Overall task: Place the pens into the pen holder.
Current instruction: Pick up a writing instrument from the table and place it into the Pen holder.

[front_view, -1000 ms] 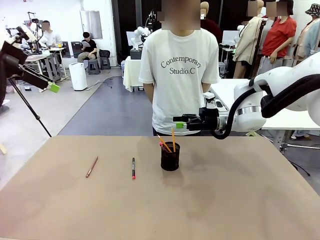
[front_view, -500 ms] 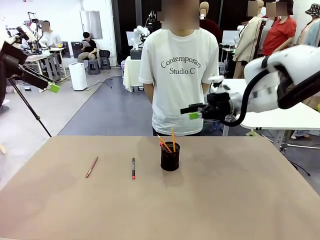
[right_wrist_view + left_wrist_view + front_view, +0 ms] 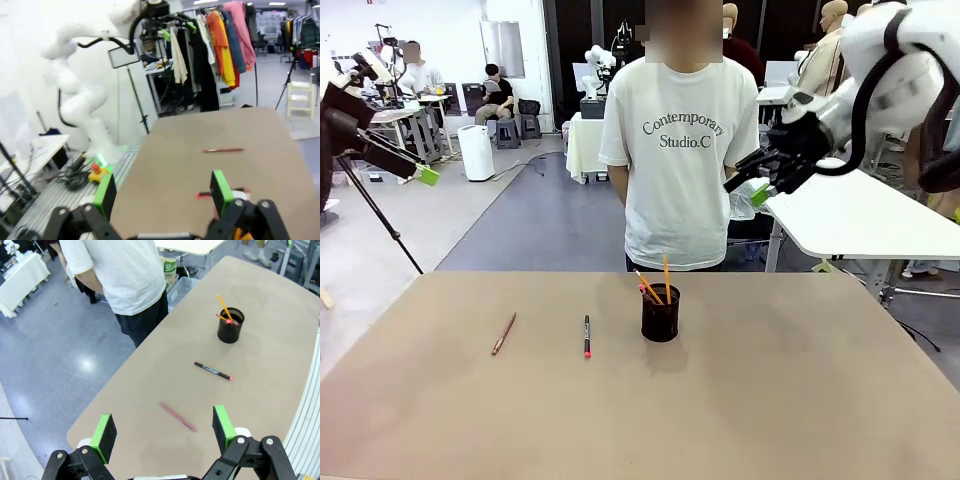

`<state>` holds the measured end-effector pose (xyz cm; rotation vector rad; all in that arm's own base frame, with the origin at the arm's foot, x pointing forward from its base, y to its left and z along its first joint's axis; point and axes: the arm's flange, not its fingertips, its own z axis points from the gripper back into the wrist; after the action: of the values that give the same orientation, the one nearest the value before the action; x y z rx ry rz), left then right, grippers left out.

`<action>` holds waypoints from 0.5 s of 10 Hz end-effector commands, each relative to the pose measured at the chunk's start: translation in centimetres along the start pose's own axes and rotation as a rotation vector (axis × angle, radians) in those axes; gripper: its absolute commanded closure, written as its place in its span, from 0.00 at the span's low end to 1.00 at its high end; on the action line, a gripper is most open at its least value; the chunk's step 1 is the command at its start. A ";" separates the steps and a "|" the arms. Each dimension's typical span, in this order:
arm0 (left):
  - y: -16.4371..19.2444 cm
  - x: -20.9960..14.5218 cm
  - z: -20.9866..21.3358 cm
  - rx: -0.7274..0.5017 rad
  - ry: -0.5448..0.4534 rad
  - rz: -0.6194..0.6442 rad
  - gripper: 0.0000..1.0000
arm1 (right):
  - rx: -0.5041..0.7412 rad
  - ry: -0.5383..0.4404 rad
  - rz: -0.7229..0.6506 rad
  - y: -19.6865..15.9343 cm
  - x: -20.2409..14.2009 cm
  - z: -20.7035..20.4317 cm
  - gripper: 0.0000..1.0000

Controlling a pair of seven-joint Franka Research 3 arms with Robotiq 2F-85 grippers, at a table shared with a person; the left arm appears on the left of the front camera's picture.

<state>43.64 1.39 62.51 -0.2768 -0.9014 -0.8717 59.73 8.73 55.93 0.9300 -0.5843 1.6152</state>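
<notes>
The black mesh pen holder [image 3: 660, 314] stands mid-table with orange-yellow pens [image 3: 666, 279] sticking out of it. A black pen with a red end [image 3: 587, 336] lies to its left, and a reddish-brown pen [image 3: 504, 333] lies farther left. My right gripper [image 3: 755, 190] hangs open and high, up and to the right of the holder, in front of the person. My left gripper [image 3: 162, 430] is open, high above the table's left end, with the reddish pen [image 3: 177, 416], black pen [image 3: 212, 371] and holder [image 3: 230, 326] below it. The right wrist view shows the open right gripper [image 3: 162, 192] and the reddish pen [image 3: 223, 149].
A person in a white T-shirt [image 3: 680, 150] stands at the far edge of the brown table [image 3: 770, 400], hands behind the back. A white side table [image 3: 860, 215] stands at the right. My left arm's fingers [image 3: 428, 176] show at the left edge.
My right arm has risen and swung back to the right, away from above the holder, its gripper open throughout. The left arm, the pens and the holder have not moved.
</notes>
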 end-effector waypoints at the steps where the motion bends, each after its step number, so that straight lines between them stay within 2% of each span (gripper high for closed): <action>1: 0.2 0.0 0.1 -0.010 -0.015 -0.012 0.00 | -0.121 0.197 -0.040 -1.0 0.7 2.9 0.00; 2: 0.2 0.0 0.1 -0.010 -0.015 -0.012 0.00 | -0.143 0.252 -0.066 -0.3 1.5 5.1 0.00; 5: 0.2 0.0 0.1 -0.010 -0.015 -0.012 0.00 | -0.289 0.276 -0.116 1.5 2.0 9.7 0.00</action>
<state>43.64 1.40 62.52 -0.2767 -0.9013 -0.8716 61.03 1.97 62.80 0.5473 -0.5342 1.5378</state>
